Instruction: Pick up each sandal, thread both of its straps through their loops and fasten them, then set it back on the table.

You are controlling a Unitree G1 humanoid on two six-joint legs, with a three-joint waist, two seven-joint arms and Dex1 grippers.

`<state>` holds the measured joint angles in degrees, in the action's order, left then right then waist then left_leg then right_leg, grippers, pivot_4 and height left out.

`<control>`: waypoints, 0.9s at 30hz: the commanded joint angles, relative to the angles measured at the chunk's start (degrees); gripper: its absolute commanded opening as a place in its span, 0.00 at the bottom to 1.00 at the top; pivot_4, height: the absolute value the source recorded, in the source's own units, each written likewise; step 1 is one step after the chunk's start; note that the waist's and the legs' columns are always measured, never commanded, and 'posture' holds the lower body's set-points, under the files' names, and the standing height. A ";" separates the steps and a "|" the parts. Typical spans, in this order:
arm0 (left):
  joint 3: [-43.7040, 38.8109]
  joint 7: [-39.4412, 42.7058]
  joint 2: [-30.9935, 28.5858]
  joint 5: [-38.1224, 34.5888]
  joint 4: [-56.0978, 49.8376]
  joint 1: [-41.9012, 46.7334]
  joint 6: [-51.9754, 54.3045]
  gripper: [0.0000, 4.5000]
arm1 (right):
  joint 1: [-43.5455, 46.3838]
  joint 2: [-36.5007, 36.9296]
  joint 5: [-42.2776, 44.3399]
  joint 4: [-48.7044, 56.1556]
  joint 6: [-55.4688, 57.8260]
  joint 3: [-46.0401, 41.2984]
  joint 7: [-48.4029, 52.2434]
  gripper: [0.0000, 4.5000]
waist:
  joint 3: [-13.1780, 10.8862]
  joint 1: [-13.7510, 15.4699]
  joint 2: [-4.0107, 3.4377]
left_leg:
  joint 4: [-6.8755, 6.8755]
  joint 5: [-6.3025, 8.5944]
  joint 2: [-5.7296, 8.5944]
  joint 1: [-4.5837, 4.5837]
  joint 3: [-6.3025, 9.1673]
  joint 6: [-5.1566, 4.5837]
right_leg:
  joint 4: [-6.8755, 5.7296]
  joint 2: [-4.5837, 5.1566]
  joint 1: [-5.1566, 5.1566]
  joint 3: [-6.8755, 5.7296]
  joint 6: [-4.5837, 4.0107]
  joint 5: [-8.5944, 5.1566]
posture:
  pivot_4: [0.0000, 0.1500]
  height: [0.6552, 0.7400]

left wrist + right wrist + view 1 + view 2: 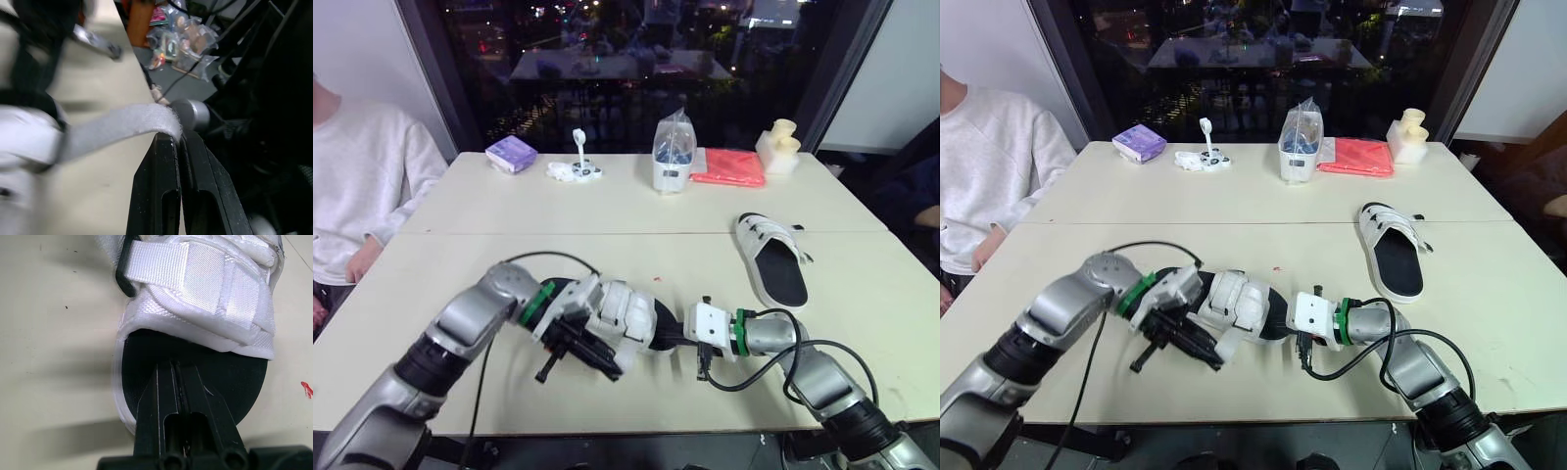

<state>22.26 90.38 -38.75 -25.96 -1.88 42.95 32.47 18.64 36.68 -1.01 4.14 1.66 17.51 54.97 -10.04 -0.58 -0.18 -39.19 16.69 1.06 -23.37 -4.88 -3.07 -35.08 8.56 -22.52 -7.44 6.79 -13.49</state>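
The white strapped sandal with black footbed (628, 318) sits in the middle of the cream table's near half, between the two grippers. Left gripper (179, 141): fingers pressed together, pinching the end of a white fuzzy fabric strap (112, 129) – the strap runs taut from the sandal. Right gripper (175, 366): fingers pressed together, tips against the open end of the footbed. A second white sandal (773, 259) lies flat, well apart, toward the right.
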 commanded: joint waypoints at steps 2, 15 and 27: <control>-3.29 0.66 6.29 -0.79 10.42 9.74 -3.73 0.01 | -1.98 1.04 -3.02 -4.22 2.13 1.88 0.30 0.00 | -0.02 0.04 0.04 | 0.00 -0.01 0.00 0.00 -0.01 -0.01 | -0.01 -0.02 0.00 -0.01 0.01 0.00 | 1.00 1.00; -4.06 -7.89 18.91 12.16 41.53 18.14 -19.62 0.01 | -2.89 1.57 -3.12 -3.14 2.65 1.40 -0.46 0.00 | -0.03 0.42 0.09 | -0.09 -0.02 0.05 -0.01 -0.04 -0.06 | -0.05 0.02 0.04 -0.03 0.07 -0.01 | 1.00 1.00; -5.17 -10.61 21.46 16.33 49.97 19.42 -17.24 0.07 | -2.98 1.36 -3.29 -2.78 3.07 1.44 -0.58 0.00 | 0.00 1.14 0.11 | -0.12 -0.01 0.04 0.02 -0.01 -0.05 | -0.07 0.07 0.05 -0.03 0.01 0.03 | 1.00 1.00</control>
<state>19.20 83.05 -17.19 -10.60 46.93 60.66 13.16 17.43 37.17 -1.04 4.44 2.06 16.52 53.83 -10.04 0.55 -0.07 -39.31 16.67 1.10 -23.35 -4.89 -3.13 -35.15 8.63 -22.47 -7.46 6.80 -13.46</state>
